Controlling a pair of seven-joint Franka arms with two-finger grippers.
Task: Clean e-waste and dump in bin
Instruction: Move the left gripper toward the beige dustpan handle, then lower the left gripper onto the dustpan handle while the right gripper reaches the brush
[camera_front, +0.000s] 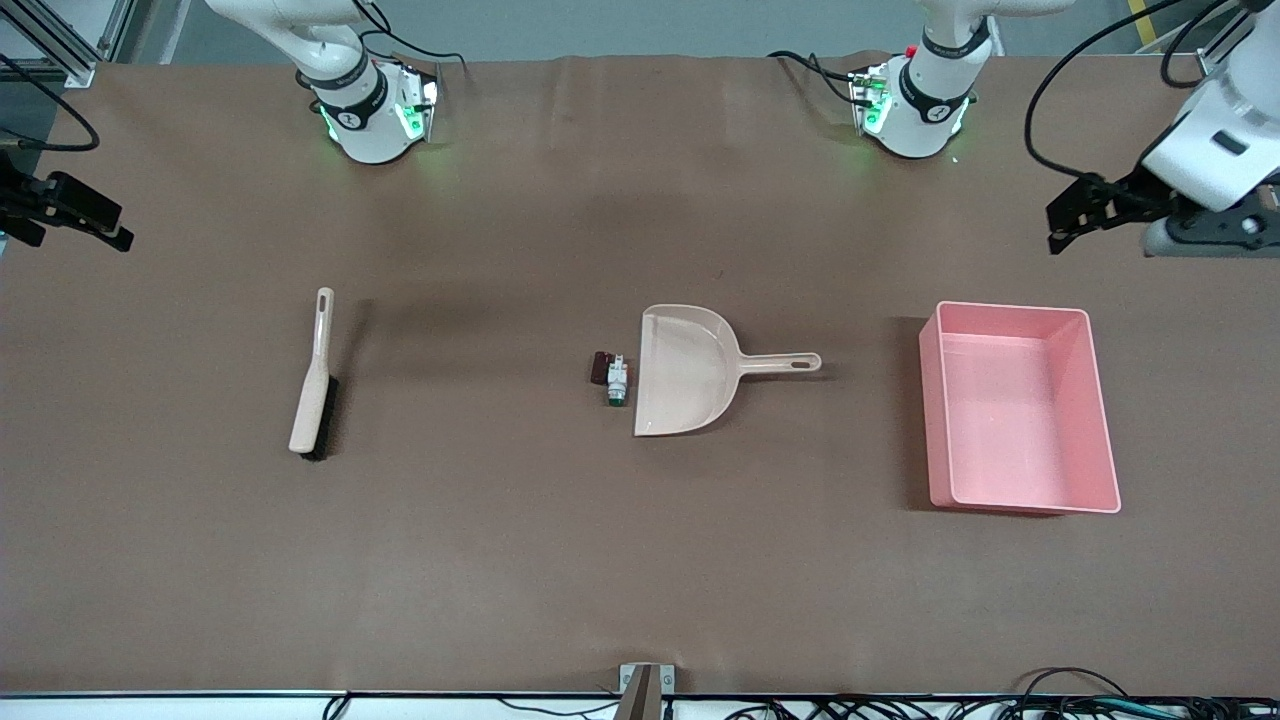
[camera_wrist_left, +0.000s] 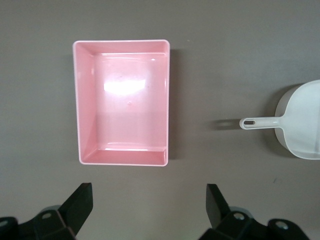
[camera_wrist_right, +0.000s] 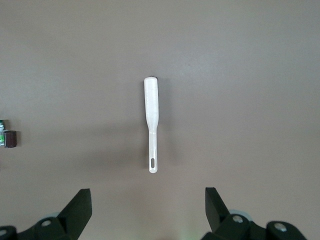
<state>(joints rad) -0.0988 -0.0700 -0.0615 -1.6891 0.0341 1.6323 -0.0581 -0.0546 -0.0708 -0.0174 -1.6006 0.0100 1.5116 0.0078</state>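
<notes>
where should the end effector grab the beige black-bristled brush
Probably by the slim beige handle of the beige plastic brush with black bristles, at the end nearer the robot bases, coming straight down from above. The brush lies flat on the brown table, handle clear all round, bristles at the end nearer the front camera.

Even, fairly bright overhead light covers the brown table (camera_front: 520, 560), and the front view is sharp from edge to edge. Shadows are soft and short: a dark band lies along one side of the brush (camera_front: 314, 380), another beside the bin (camera_front: 1020, 405). In the left wrist view a white glare patch sits on the bin's floor, upper middle of the frame. Green lamps glow at both arm bases, top of the front view.
</notes>
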